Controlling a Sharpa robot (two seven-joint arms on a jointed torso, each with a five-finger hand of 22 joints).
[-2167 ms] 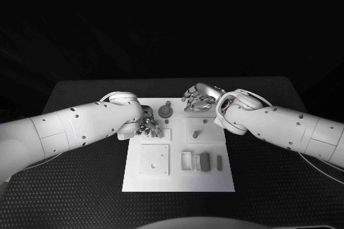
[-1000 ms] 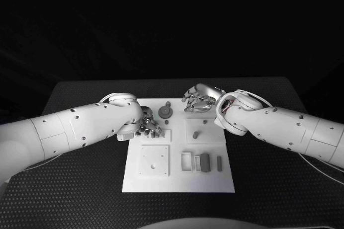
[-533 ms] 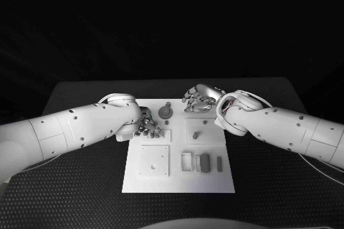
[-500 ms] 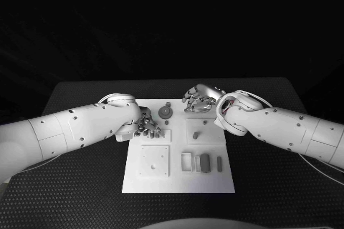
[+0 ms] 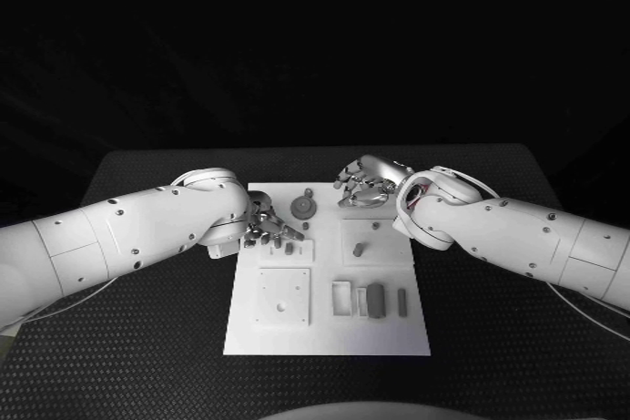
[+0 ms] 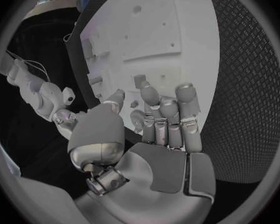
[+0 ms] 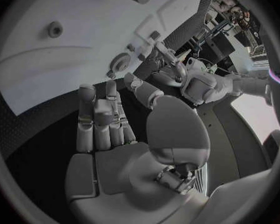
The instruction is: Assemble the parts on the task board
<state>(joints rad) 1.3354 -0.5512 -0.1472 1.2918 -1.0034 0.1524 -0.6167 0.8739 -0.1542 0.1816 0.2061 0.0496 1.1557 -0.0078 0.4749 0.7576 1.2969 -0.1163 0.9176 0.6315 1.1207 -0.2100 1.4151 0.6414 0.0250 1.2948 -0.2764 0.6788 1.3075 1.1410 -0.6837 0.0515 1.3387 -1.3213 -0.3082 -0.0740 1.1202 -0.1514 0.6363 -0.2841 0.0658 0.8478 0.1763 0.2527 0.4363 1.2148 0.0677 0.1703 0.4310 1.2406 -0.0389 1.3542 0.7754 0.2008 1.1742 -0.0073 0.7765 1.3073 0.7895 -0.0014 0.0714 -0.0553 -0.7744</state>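
The white task board (image 5: 329, 333) lies in the middle of the black table. My left hand (image 5: 269, 227) hovers over its far left part, fingers (image 6: 168, 119) stretched side by side and thumb apart, holding nothing. My right hand (image 5: 368, 183) is above the board's far right corner, its palm (image 7: 124, 159) bare too. Between the hands a round grey gear-like part (image 5: 305, 204) stands on the board (image 7: 59, 50). A short grey peg (image 5: 359, 247) stands right of centre. Two grey bar parts (image 5: 376, 299) and two white open boxes lie at the near right, beside a square plate (image 5: 284, 294).
Black textured mat (image 5: 145, 347) surrounds the board on all sides. Both white forearms reach in over the mat from the sides, the left arm (image 5: 118, 238) and the right arm (image 5: 525, 233). Darkness lies beyond the table's far edge.
My left arm has lifted and drawn slightly back and left, and its hand has moved a little toward the board's far left. The right hand and the parts have stayed put.
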